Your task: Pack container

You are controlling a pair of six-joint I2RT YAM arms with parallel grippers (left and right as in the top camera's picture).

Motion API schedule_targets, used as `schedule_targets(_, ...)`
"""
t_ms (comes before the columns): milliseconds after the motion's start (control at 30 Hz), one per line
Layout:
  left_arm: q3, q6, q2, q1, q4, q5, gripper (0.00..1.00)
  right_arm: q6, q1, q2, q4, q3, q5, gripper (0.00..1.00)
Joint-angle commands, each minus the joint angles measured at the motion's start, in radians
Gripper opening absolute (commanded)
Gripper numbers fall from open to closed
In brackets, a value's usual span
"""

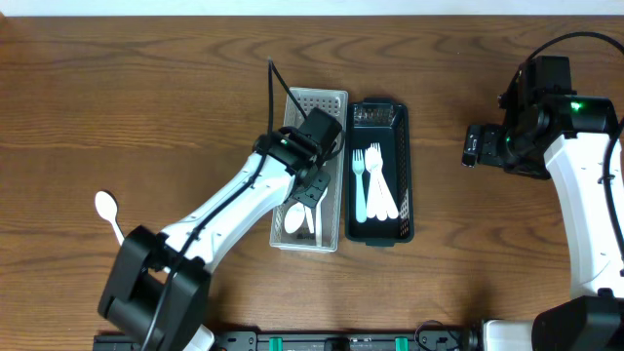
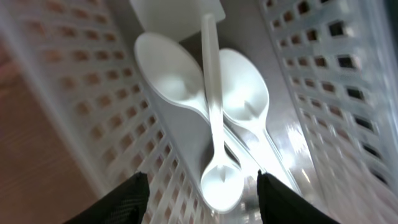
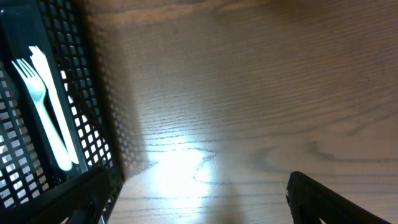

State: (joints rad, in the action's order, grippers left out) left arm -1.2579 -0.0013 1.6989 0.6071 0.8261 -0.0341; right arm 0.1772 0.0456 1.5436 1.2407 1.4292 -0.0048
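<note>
Look at the white plastic basket with small holes (image 1: 310,171) in the middle of the overhead frame. Your left hand (image 1: 310,191) hangs over it, and in the left wrist view its two dark fingers (image 2: 127,198) stand apart with nothing between them. Below them, white plastic spoons (image 2: 214,118) lie on the basket floor, one thin spoon across two bigger ones.

Just to the right, side by side with the white basket, you see the black plastic basket with holes (image 1: 379,174). White plastic forks (image 1: 374,183) lie in it.

One more white plastic spoon (image 1: 108,213) lies alone on the brown wooden bench (image 1: 146,107), at the left of the overhead frame, well apart from both baskets.

Your right hand (image 1: 472,146) is at the upper right of the overhead frame, over bare bench. Its fingers (image 3: 323,199) stand wide and hold nothing.
</note>
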Motion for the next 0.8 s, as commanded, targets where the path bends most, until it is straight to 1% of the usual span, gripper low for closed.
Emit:
schedule_targets(0, -0.113, 0.002, -0.115, -0.002, 0.059, -0.041, 0.62, -0.011, 0.006, -0.001, 0.001, 0.002, -0.004, 0.94)
schedule_targets(67, -0.17, -0.041, -0.182, -0.013, 0.118, -0.128, 0.66, -0.019, 0.006, -0.001, 0.001, 0.002, -0.004, 0.94)
schedule_targets(133, -0.2, -0.087, -0.254, -0.045, 0.157, -0.196, 0.75, -0.019, 0.006, -0.001, 0.001, 0.002, -0.004, 0.94)
schedule_targets(200, -0.203, -0.116, -0.332, -0.106, 0.177, -0.222, 0.82, -0.019, 0.006, -0.001, 0.001, 0.002, -0.004, 0.94)
schedule_targets(300, -0.203, -0.155, -0.422, -0.256, 0.216, -0.222, 0.85, -0.019, 0.006, -0.001, 0.0, 0.002, -0.004, 0.94)
schedule_targets(367, -0.2, -0.174, -0.462, -0.388, 0.244, -0.221, 0.88, -0.019, 0.006, -0.001, 0.0, 0.002, -0.004, 0.94)
schedule_targets(400, -0.195, -0.186, -0.477, -0.475, 0.257, -0.22, 0.89, -0.018, 0.006, -0.001, 0.0, 0.002, -0.004, 0.94)
schedule_targets(467, -0.181, -0.203, -0.486, -0.607, 0.266, -0.208, 0.91, -0.018, 0.006, -0.001, 0.0, 0.002, -0.004, 0.94)
schedule_targets(600, -0.121, -0.203, -0.458, -0.856, 0.256, -0.102, 0.91, -0.018, 0.006, -0.001, -0.001, 0.002, -0.004, 0.94)
schedule_targets(700, -0.051, -0.203, -0.417, -0.971, 0.212, -0.076, 0.91, -0.018, 0.006, -0.001, 0.0, 0.002, -0.004, 0.94)
schedule_targets(767, 0.008, -0.204, -0.382, -1.036, 0.156, -0.039, 0.91, -0.018, 0.006, -0.001, 0.001, 0.002, -0.004, 0.94)
